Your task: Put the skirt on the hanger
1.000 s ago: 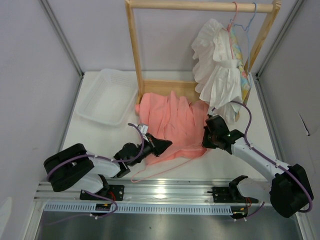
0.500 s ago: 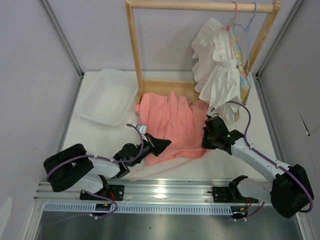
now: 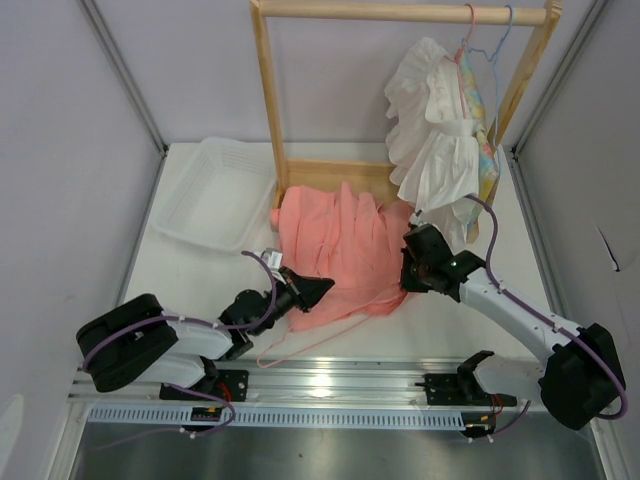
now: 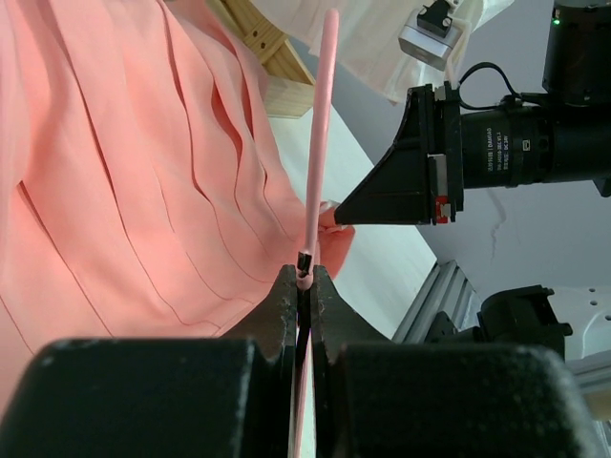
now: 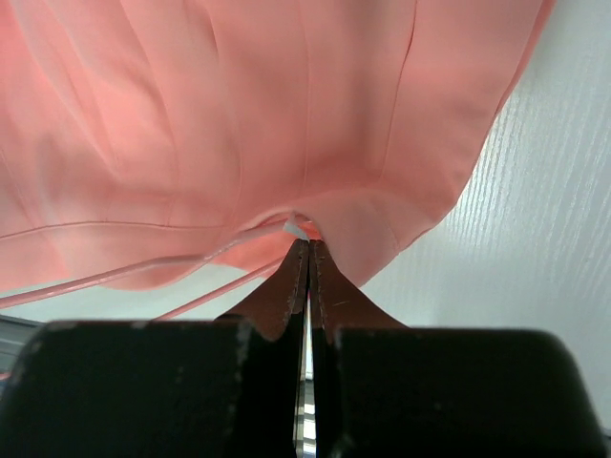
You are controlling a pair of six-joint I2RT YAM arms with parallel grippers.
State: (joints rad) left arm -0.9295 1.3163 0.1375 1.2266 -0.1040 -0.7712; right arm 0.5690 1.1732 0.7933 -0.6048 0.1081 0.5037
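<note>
Salmon-pink skirt [image 3: 345, 245], soft, with long straight folds. Lies spread out on the white desk [image 3: 480, 330], right in front of the wooden rack [image 3: 266, 110]. Runs long from the rack toward the arms, with the folds going the same way. Touches the rack's bottom board at the far edge. Bunches up a little at the near edge.

Thin pink hanger [image 3: 310, 341], partly tucked under the skirt's near edge. Shows from above as a fine wire on the desk, poking out toward the left arm's base. Looks like a straight pink rod in the left wrist view, pointing up and away from the tool, just beside the skirt's folds.

Left tool [image 3: 318, 289] at the skirt's near left edge. Pinches tight on the hanger rod, with no gap between the fingers. Right tool [image 3: 408, 282] at the skirt's near right corner. Closes on the skirt's hem, with the cloth hanging just past the fingertips and the pink wire close beside them.

White plastic bin [image 3: 213, 195] on the desk to the left of the rack, close beside the skirt. White ruffled garment [image 3: 428, 130] hanging at the rack's right end, above the right tool.
</note>
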